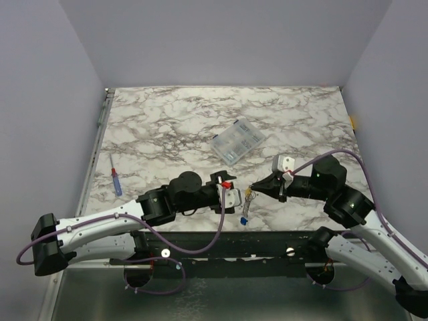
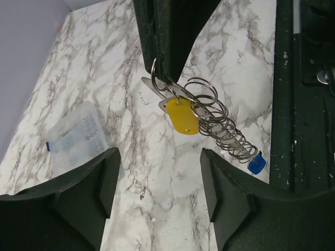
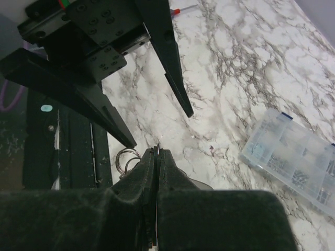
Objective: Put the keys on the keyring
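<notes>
The keyring (image 2: 220,123) is a silvery chain of wire loops. It hangs slanting from my right gripper (image 2: 162,73), which is shut on its top loop. The yellow key (image 2: 183,117) hangs on the loops just below those fingers. The blue key (image 2: 256,164) is at the chain's low end, by the table's front edge. My left gripper (image 2: 157,183) is open and empty, a little short of the keys. In the top view the keyring (image 1: 248,198) and blue key (image 1: 244,219) lie between my left gripper (image 1: 233,195) and right gripper (image 1: 253,188). In the right wrist view my right gripper (image 3: 157,154) pinches thin metal, with loops (image 3: 125,159) beside it.
A clear compartment box (image 1: 238,140) lies behind the grippers; it also shows in the left wrist view (image 2: 76,138) and right wrist view (image 3: 293,162). A blue-handled screwdriver (image 1: 116,180) lies at the left edge. The black front rail (image 2: 285,104) runs close beside the blue key.
</notes>
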`<move>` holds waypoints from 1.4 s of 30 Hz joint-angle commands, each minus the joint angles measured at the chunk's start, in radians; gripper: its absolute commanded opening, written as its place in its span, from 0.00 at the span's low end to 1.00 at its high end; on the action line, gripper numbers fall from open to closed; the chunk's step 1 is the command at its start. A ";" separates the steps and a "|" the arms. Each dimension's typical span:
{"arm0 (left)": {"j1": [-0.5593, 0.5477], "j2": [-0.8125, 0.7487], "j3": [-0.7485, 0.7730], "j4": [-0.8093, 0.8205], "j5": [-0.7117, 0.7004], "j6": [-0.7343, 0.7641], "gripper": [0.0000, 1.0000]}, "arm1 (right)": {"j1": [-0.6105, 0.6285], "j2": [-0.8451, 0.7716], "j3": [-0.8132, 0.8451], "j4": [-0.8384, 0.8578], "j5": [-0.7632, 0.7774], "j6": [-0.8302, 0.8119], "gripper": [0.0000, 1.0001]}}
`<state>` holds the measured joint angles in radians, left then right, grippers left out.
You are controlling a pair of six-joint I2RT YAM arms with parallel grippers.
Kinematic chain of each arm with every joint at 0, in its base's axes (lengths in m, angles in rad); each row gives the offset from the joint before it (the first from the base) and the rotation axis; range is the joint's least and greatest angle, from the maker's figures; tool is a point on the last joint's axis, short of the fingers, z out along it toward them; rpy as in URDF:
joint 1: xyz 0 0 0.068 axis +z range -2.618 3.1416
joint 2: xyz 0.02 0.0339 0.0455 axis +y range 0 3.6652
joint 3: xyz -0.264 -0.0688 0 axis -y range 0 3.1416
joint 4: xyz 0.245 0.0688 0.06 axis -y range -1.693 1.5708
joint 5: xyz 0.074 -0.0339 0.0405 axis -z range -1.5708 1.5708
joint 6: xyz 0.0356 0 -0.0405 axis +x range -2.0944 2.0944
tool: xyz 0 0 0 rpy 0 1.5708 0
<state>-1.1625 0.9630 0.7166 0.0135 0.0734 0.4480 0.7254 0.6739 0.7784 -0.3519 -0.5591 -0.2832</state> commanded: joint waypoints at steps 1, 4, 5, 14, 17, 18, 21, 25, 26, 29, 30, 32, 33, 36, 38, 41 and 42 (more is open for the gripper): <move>-0.005 0.023 0.039 -0.044 0.125 -0.023 0.71 | -0.002 -0.010 0.046 -0.049 -0.094 -0.043 0.01; -0.005 0.044 0.052 -0.041 0.141 -0.026 0.72 | -0.003 -0.013 0.056 -0.063 -0.125 -0.053 0.01; -0.003 0.049 0.054 -0.041 0.147 -0.026 0.72 | -0.002 -0.012 0.062 -0.070 -0.136 -0.057 0.01; 0.023 0.027 0.064 -0.027 0.219 -0.045 0.62 | -0.003 -0.012 0.071 -0.146 -0.196 -0.123 0.01; 0.031 0.027 0.072 -0.027 0.270 -0.063 0.61 | -0.002 -0.014 0.067 -0.142 -0.213 -0.129 0.01; 0.034 0.028 0.074 -0.028 0.286 -0.069 0.61 | -0.002 -0.012 0.067 -0.140 -0.215 -0.129 0.01; 0.040 0.038 0.075 -0.028 0.328 -0.083 0.64 | -0.002 -0.006 0.074 -0.139 -0.223 -0.129 0.01; 0.047 0.060 0.079 -0.020 0.355 -0.101 0.67 | -0.003 0.000 0.079 -0.140 -0.246 -0.129 0.01; 0.051 0.069 0.082 -0.018 0.365 -0.110 0.67 | -0.002 0.001 0.081 -0.142 -0.250 -0.129 0.01; 0.063 0.095 0.090 0.008 0.379 -0.125 0.65 | -0.002 0.001 0.084 -0.141 -0.259 -0.126 0.01; 0.064 0.102 0.090 0.024 0.370 -0.128 0.65 | -0.001 0.001 0.085 -0.141 -0.261 -0.125 0.01; 0.067 0.109 0.079 0.065 0.359 -0.140 0.64 | -0.002 0.001 0.087 -0.140 -0.266 -0.123 0.01; 0.067 0.112 0.074 0.082 0.359 -0.143 0.63 | -0.003 0.001 0.087 -0.141 -0.268 -0.123 0.01; 0.068 0.122 0.069 0.109 0.352 -0.148 0.53 | -0.001 0.000 0.089 -0.144 -0.270 -0.121 0.01; 0.068 0.126 0.069 0.118 0.345 -0.148 0.45 | -0.002 0.000 0.089 -0.142 -0.273 -0.120 0.00; 0.070 0.126 0.065 0.131 0.350 -0.156 0.42 | -0.002 0.000 0.088 -0.142 -0.273 -0.119 0.01; 0.071 0.125 0.064 0.136 0.354 -0.159 0.40 | -0.002 -0.002 0.088 -0.142 -0.271 -0.120 0.01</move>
<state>-1.0977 1.0836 0.7776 0.0925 0.4019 0.3096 0.7250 0.6777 0.8299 -0.4911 -0.8013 -0.4015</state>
